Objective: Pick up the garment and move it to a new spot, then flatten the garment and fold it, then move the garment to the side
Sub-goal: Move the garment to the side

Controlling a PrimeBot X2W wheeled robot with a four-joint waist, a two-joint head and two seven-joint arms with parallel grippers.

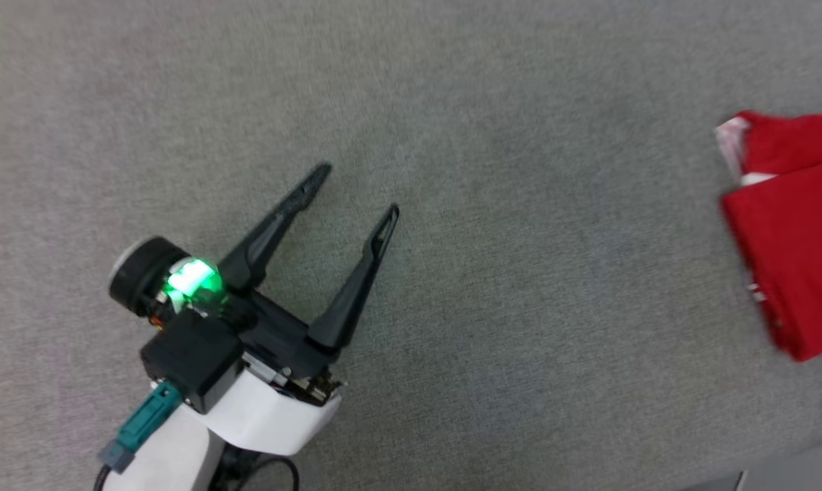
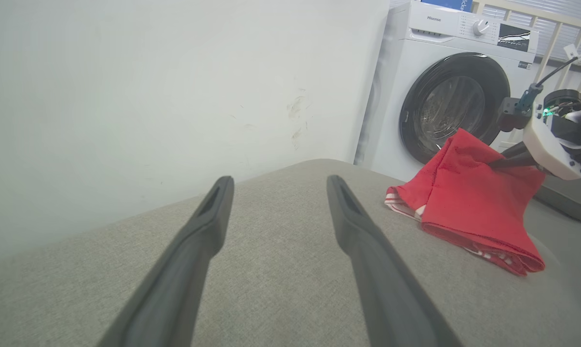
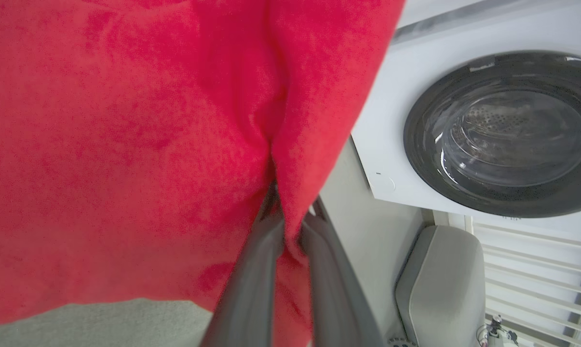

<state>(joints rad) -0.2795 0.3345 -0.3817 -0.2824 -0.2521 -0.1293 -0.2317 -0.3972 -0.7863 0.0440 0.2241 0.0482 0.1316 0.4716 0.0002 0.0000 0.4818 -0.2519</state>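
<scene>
Garment (image 2: 473,207) pinched in right tool (image 3: 292,205); left tool (image 1: 357,189) wide, empty, above grey surface (image 1: 520,286).

The red jersey-knit garment (image 2: 473,202) is folded over into a thick, layered bundle, with white cloth and red-and-white striped trim peeping from its lower folds. Its lower part rests on the grey fabric-covered surface (image 2: 280,270), towards the right edge. Its upper part rises in a peak, pinched between the dark fingers (image 3: 259,270) of the right gripper (image 3: 292,212).
</scene>
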